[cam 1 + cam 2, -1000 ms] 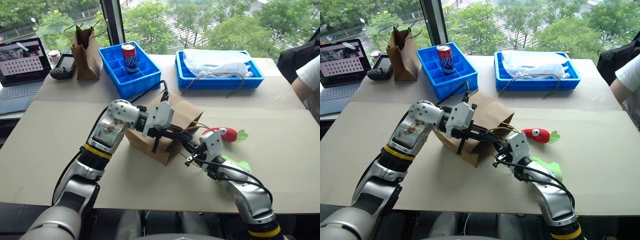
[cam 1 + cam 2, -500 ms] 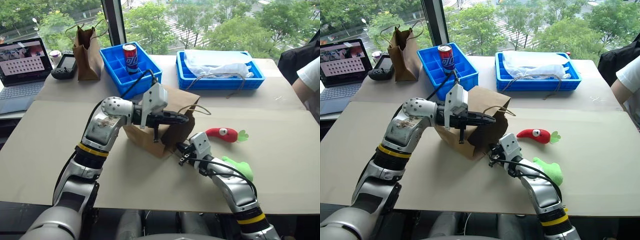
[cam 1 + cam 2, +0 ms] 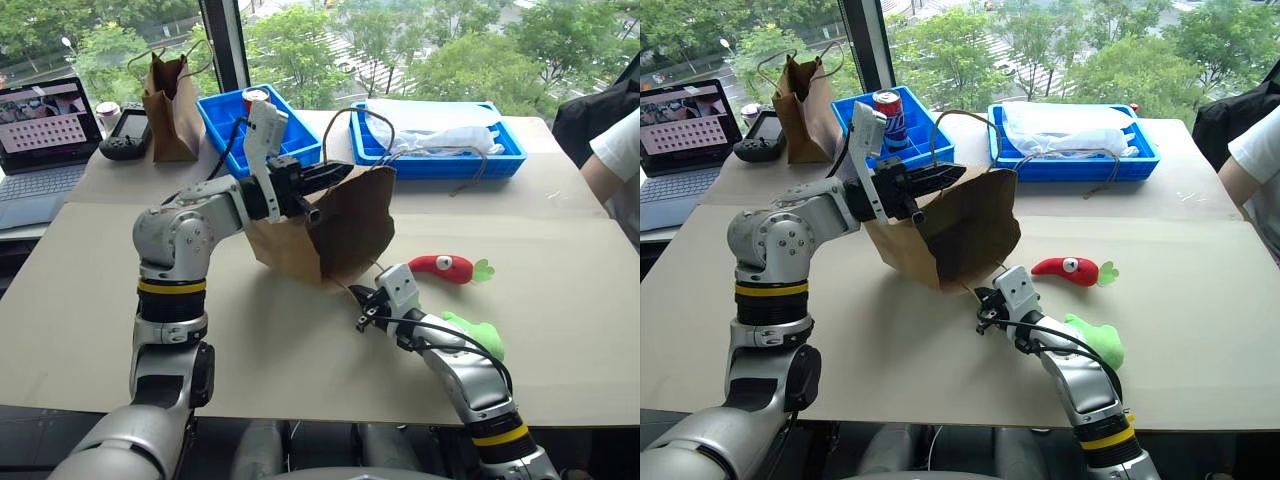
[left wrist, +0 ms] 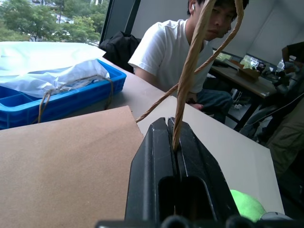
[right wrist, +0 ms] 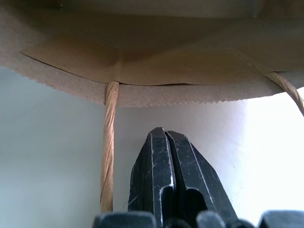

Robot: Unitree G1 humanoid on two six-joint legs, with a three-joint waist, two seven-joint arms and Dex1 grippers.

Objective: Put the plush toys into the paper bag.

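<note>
While the left end effector point(image 3: 322, 176) pinches the paper bag's point(image 3: 335, 235) cord handle point(image 4: 190, 71), the clamped-together right end effector point(image 3: 366, 308) sits just below the bag's rim, beside the green toy point(image 3: 478, 335).

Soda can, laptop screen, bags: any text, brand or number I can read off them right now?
Soda can: white lettering on a blue band, too blurred to read.
Laptop screen: rows of small marks, too small to read.
Paper bag and smaller brown bag: no print visible.

We see the light-brown paper bag point(image 3: 340, 225) tipped, its mouth facing sideways. The red chili toy point(image 3: 447, 266) and green blob point(image 3: 480, 335) lie beside it.
</note>
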